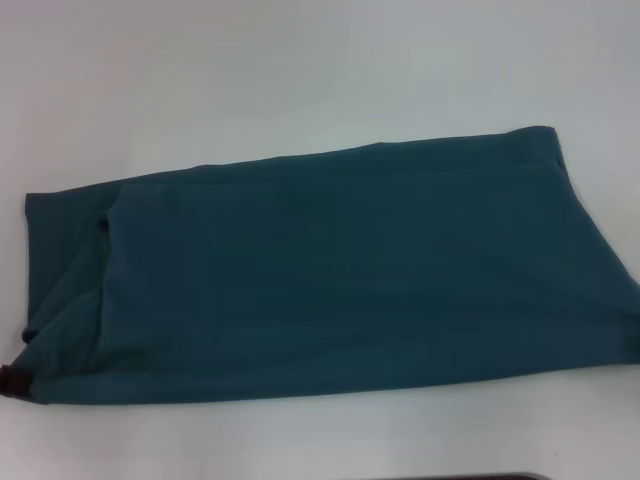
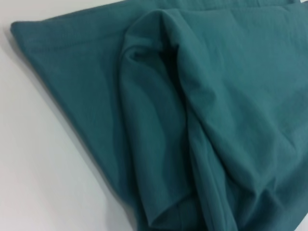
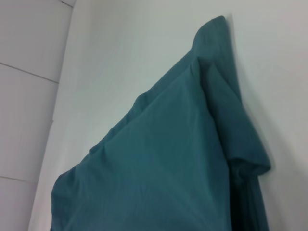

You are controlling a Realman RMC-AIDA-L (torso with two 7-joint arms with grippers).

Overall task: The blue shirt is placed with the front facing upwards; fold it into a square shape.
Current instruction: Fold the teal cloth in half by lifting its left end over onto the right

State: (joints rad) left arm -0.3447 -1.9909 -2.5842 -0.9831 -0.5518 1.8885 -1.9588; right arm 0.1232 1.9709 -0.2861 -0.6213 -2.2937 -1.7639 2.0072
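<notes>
The blue shirt (image 1: 340, 280) is laid on the white bench (image 1: 300, 70) as a long folded band, stretched across almost the whole width of the head view and slanted, its right end lying farther from the robot than its left end. No print is seen on the upper face; only plain teal cloth is shown. At the shirt's left end a folded layer is turned over the one beneath, so that a stitched hem strip is left exposed along the far edge. In the left wrist view the shirt (image 2: 202, 120) is seen from close by, with deep soft folds and a hemmed edge against the bench (image 2: 43, 168). In the right wrist view the shirt (image 3: 168, 159) is seen as a rumpled corner raised to a point on the bench (image 3: 139, 53).

A small dark part, presumably of the left gripper (image 1: 12, 380), is seen just at the shirt's near left corner; whether its fingers are spread or pressed together cannot be told. The right gripper is not seen in any view.
</notes>
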